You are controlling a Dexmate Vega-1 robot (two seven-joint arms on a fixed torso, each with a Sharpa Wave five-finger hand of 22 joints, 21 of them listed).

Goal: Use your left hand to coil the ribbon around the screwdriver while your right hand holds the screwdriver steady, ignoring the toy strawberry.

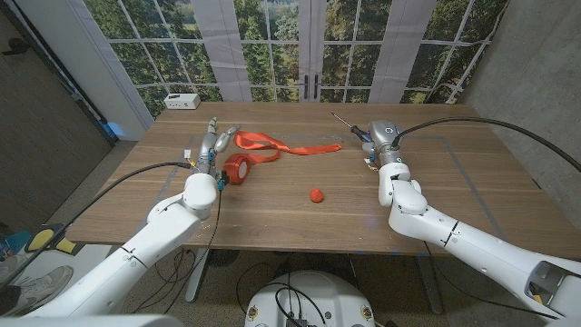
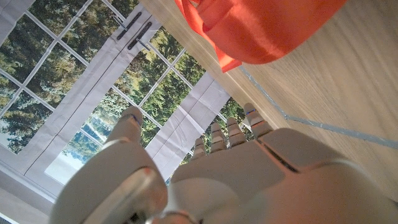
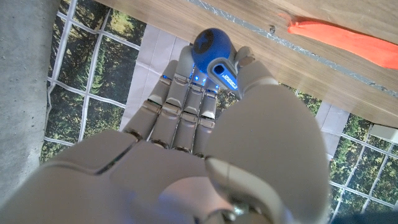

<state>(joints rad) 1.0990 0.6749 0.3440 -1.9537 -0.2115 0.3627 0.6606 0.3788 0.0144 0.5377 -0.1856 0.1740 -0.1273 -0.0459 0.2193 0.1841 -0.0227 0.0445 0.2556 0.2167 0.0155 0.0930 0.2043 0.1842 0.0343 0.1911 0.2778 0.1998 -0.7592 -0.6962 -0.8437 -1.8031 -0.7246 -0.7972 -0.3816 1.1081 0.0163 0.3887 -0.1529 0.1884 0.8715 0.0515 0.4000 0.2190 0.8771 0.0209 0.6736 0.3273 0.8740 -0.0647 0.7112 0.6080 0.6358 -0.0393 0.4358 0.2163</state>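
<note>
Right hand (image 1: 370, 138): grips blue-handled metal screwdriver (image 1: 352, 129), far right of wooden desk (image 1: 272, 209), shaft pointing far-left, steadied for winding.
Left hand (image 1: 211, 145): fingers apart, holding nothing, beside orange satin ribbon (image 1: 263, 145).
Ribbon: loose, partly rolled, tail reaching toward screwdriver.
Small red toy strawberry (image 1: 315, 194): nearer, centre; clear of both hands.
White box (image 1: 182, 101): far left corner.

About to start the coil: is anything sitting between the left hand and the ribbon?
Nothing visible does. The left hand is open beside the ribbon, with only bare table between them. The toy strawberry lies off to the side, nearer the robot.
</note>
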